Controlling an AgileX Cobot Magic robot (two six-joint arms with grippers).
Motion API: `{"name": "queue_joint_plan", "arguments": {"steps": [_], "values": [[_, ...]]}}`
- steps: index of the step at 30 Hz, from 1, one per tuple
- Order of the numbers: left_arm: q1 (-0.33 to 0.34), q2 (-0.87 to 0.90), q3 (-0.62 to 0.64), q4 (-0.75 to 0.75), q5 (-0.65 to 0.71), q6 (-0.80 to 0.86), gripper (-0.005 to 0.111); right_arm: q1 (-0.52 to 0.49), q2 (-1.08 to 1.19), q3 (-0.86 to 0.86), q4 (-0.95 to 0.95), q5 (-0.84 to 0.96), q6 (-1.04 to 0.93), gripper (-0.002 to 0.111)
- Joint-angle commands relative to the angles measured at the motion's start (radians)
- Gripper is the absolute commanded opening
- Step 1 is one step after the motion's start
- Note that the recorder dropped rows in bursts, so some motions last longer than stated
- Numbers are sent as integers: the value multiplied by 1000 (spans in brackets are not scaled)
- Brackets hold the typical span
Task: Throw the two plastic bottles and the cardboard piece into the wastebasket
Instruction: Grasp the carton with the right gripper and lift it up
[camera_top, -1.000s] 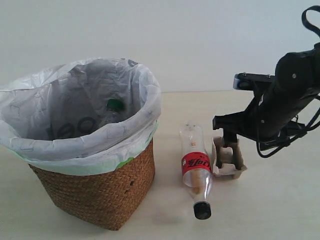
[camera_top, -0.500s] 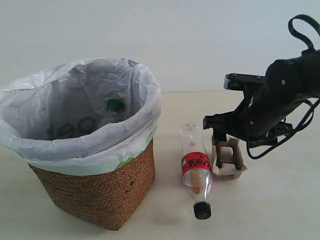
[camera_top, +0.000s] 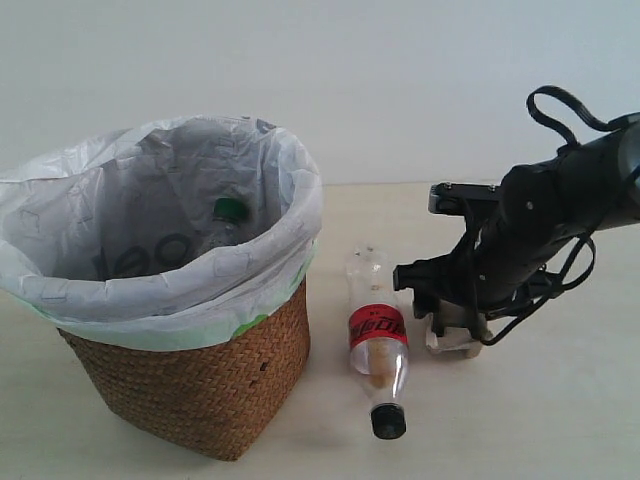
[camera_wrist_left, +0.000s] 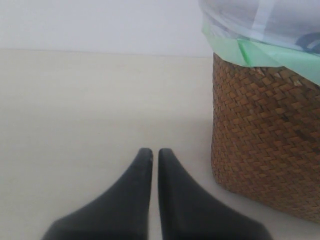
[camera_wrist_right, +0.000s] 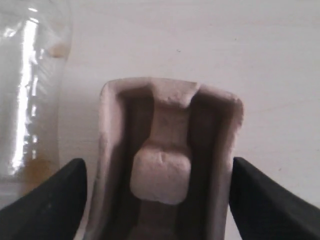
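Note:
The wicker wastebasket (camera_top: 200, 385) with its white bag stands at the left, and the green-capped bottle (camera_top: 229, 211) lies inside it. On the table beside it lies the red-label bottle (camera_top: 375, 335), black cap toward the front. My right gripper (camera_top: 455, 318) is down over the cardboard piece (camera_top: 452, 341), hiding most of it. In the right wrist view the gripper (camera_wrist_right: 159, 162) is open, its fingers (camera_wrist_right: 50, 205) standing outside the two side walls of the cardboard piece (camera_wrist_right: 170, 115); the bottle (camera_wrist_right: 30, 95) lies just beside. My left gripper (camera_wrist_left: 151, 152) is shut on nothing, well above the table by the wastebasket (camera_wrist_left: 265, 145).
The pale table (camera_top: 560, 420) runs to a white wall behind. The right arm's cables (camera_top: 560, 105) loop above its wrist. The left arm is out of the exterior view.
My right arm has swung left and down over the cardboard piece. The red-label bottle has slid left toward the wastebasket. The cardboard piece is now mostly covered.

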Motion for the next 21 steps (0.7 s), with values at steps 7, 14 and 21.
{"name": "queue_joint_plan", "arguments": {"steps": [7,14,21], "values": [[3,-2,4,6,1,5,4,1,37,-5,-17,-37,3,59],[3,-2,4,6,1,5,4,1,37,-5,-31,-30,3,31],[3,-2,4,6,1,5,4,-5,19,-5,-33,4,3,1]]}}
